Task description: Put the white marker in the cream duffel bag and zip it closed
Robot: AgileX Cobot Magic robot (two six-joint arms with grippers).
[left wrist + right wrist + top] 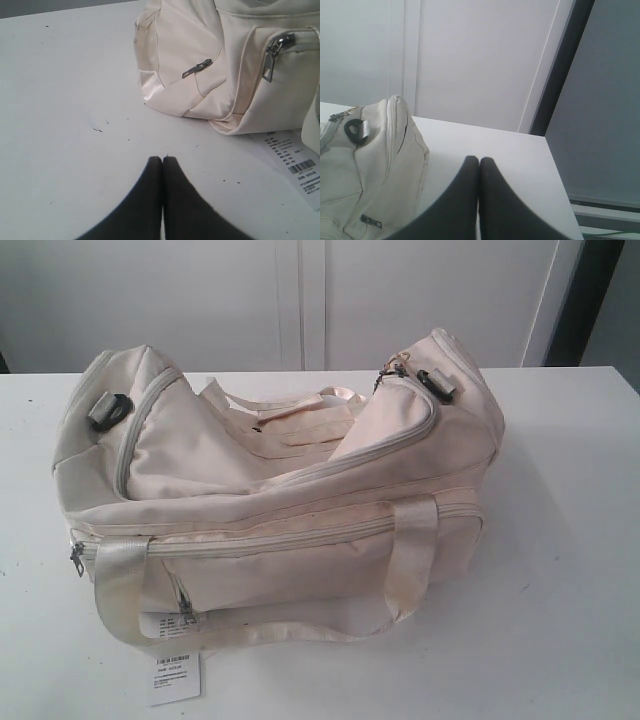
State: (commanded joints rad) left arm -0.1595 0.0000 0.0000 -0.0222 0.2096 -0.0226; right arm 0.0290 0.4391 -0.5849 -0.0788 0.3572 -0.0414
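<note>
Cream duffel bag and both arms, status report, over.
Left gripper and right gripper: jaws shut, empty. Cream duffel bag on table, looks zipped shut. White marker not in view. Barcode tag on table by bag.

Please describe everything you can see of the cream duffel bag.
The cream duffel bag is large, of soft pale fabric, and lies on the white table, sagging in the middle. A grey-beige top zipper curves from end to end and looks closed. A front pocket zipper runs along its side. Pale webbing handles hang down the front, a dark buckle sits at each end, and a white barcode tag lies on the table beside it.
</note>
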